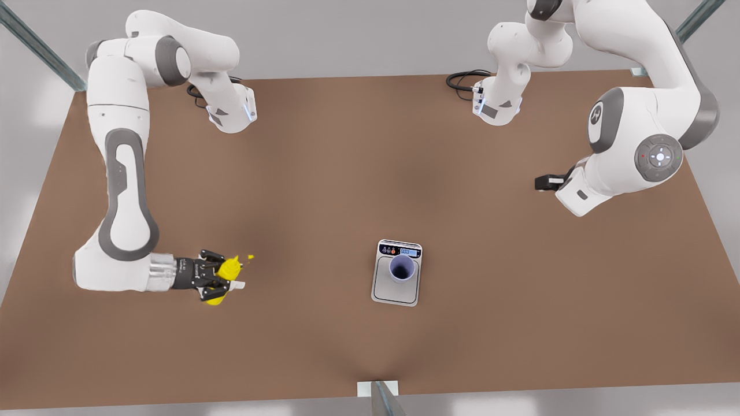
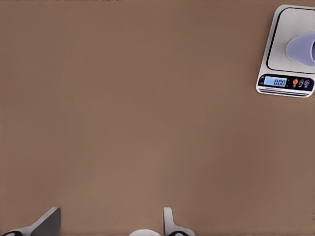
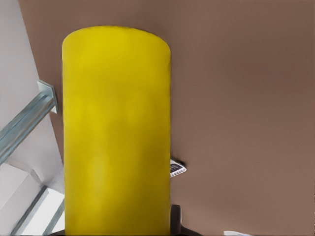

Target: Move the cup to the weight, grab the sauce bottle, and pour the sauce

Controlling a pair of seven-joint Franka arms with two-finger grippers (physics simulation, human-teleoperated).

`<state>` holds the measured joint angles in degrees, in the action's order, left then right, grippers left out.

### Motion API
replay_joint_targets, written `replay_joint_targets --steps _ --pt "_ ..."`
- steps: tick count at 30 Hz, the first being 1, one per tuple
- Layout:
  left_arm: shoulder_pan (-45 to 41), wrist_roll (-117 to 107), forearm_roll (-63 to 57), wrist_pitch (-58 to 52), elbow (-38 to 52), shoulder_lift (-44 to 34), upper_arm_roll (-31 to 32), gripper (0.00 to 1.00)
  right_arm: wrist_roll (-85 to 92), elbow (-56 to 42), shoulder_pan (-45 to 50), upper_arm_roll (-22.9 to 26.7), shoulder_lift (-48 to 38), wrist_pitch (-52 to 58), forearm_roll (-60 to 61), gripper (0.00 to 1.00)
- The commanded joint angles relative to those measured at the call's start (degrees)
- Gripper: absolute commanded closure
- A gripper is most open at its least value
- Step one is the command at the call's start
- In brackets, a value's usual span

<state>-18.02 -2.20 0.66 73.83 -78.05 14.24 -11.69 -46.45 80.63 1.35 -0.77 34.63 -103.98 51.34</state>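
Your table (image 1: 324, 173) carries the weight (image 1: 396, 283) at lower centre of the front view, with the cup (image 1: 402, 268) upright on its plate, placed to catch sauce. Your right gripper (image 1: 222, 276), lower left, has its jaws clamped on the sauce bottle (image 1: 226, 271), well apart from the cup. Your left gripper (image 1: 546, 182), middle right, waits over bare table, jaws spread wide and empty.

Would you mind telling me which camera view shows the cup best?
The front view: the cup stands whole and upright on the weight, dark inside visible. The left wrist view catches part of the cup, cut off at the picture's edge. In the right wrist view the sauce bottle fills the foreground.
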Motion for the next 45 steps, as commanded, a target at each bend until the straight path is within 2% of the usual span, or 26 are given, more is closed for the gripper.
replay_joint_targets --steps 1,5,8,10,11,15,18,23,26,33,37,41,45 --pt "0.00 0.01 0.05 0.00 0.00 0.00 0.00 0.00 -1.09 -0.03 1.19 -0.02 0.00 -1.31 -0.01 0.61" --pt "0.00 -0.08 -0.48 0.00 0.00 0.00 -0.09 0.00 -10.49 -1.52 10.59 -0.55 -0.35 -8.07 -7.91 0.61" --pt "0.00 0.01 -0.48 -0.09 0.09 -0.18 -0.09 0.00 -17.62 -3.28 11.83 -8.90 0.70 -13.18 -20.13 0.61" --pt "0.00 -0.08 -0.22 -0.18 0.09 -0.36 -0.09 0.00 -22.89 -9.60 11.83 -13.38 5.36 -14.23 -28.83 0.61" --pt "0.00 0.01 -0.22 -0.09 0.09 -0.27 -0.09 0.00 -25.00 -13.82 13.06 -14.08 8.26 -14.23 -31.47 0.61" --pt "0.00 0.01 -0.30 -0.09 0.09 -0.27 -0.09 0.00 -25.09 -28.95 17.63 -13.82 20.12 -15.98 -34.20 0.60" --pt "0.00 -0.17 -0.13 -0.18 0.09 -0.27 0.08 0.00 -24.57 -32.55 21.41 -13.73 23.82 -23.72 -34.20 0.59" --pt "0.00 -0.17 -0.13 -0.79 0.09 -0.27 0.17 0.00 -21.14 -40.28 25.36 -13.56 28.65 -28.12 -35.69 0.61" --pt "0.00 -0.26 -0.13 -0.79 0.09 -0.27 0.26 0.00 -18.50 -41.07 27.03 -13.64 29.44 -30.67 -40.44 0.61" --pt "0.00 -0.52 -0.13 -0.97 0.09 -0.44 0.35 0.00 -19.03 -40.55 31.17 -13.47 32.43 -39.46 -61.88 0.61" --pt "0.00 -0.61 -0.13 -0.97 0.09 -0.62 0.35 0.00 -19.11 -40.55 31.17 -13.03 32.61 -40.25 -67.07 0.61" --pt "0.00 -0.61 -0.13 -1.32 0.09 -0.62 0.35 0.00 -27.20 -39.93 32.75 -13.12 32.78 -39.99 -81.65 0.62" --pt "0.00 -0.61 -0.13 -1.32 0.09 -0.53 0.35 0.00 -27.11 -39.58 32.75 -13.03 32.78 -39.28 -87.37 0.63"
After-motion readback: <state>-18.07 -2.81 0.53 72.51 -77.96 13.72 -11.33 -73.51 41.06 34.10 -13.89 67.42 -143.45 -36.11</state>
